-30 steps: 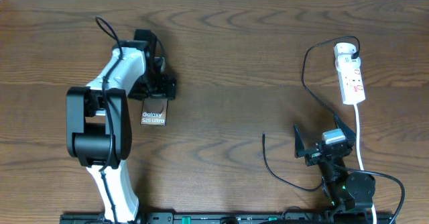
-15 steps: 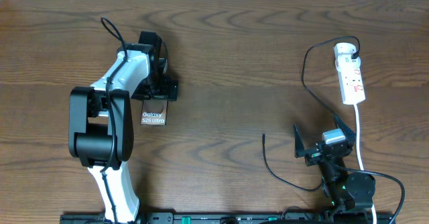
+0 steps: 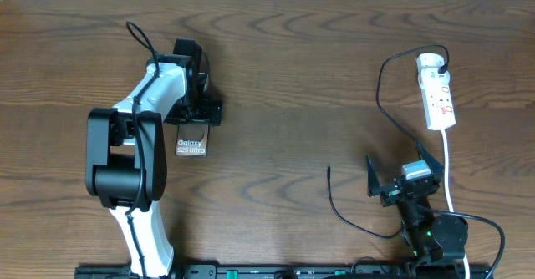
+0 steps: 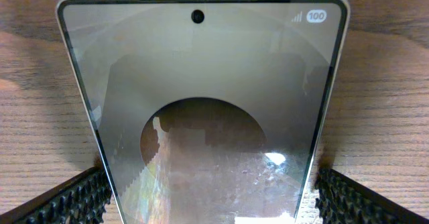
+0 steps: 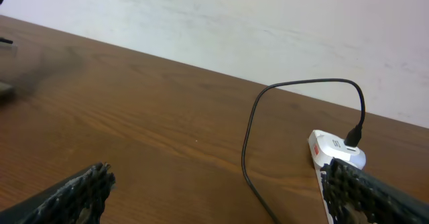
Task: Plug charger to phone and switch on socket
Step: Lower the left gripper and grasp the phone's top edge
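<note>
Fingers (image 4: 67, 198) of the left gripper (image 3: 196, 110) stand spread wide either side of the phone (image 3: 191, 145), clamping nothing. Whether the pads touch its edges is hard to tell, so an uneven close could skid or twist it. Well right of the phone, the right gripper (image 3: 398, 170) gapes empty. The charger (image 3: 329, 183) tip lies loose between them and may flick away from a careless pinch. The socket (image 3: 439, 99) sits farther right still.

Black charger cable (image 5: 251, 127) rises off the brown surface (image 5: 134, 117), arcs over and plugs into the white socket (image 5: 328, 147) at right (only its end shows). Fingers (image 5: 80, 190) spread wide at the lower corners. Pale wall (image 5: 234, 23) behind.
</note>
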Controlling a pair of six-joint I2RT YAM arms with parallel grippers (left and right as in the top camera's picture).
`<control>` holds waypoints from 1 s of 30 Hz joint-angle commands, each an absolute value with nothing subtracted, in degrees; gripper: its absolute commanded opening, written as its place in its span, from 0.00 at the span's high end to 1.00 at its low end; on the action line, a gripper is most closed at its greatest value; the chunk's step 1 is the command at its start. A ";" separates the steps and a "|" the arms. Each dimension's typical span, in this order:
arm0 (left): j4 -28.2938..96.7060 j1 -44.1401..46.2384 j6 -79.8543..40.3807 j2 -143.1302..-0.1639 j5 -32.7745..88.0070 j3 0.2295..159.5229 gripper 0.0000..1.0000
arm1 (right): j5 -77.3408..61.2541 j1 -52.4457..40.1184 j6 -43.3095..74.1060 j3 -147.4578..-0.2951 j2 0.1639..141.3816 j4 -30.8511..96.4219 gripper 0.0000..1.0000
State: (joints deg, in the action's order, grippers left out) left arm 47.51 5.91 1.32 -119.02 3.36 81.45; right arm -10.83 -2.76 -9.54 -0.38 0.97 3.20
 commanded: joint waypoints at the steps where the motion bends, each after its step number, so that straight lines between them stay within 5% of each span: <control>1: 47.40 5.91 1.52 -119.92 2.26 80.07 0.02 | -10.68 -3.09 -9.93 -0.32 0.82 3.46 0.01; 30: 47.42 5.91 1.50 -119.92 2.26 80.07 0.13 | -10.68 -3.09 -9.93 -0.32 0.82 3.46 0.01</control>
State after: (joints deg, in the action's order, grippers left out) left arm 47.51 5.85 1.50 -119.02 3.22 81.45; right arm -10.83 -2.76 -9.52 -0.38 0.97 3.20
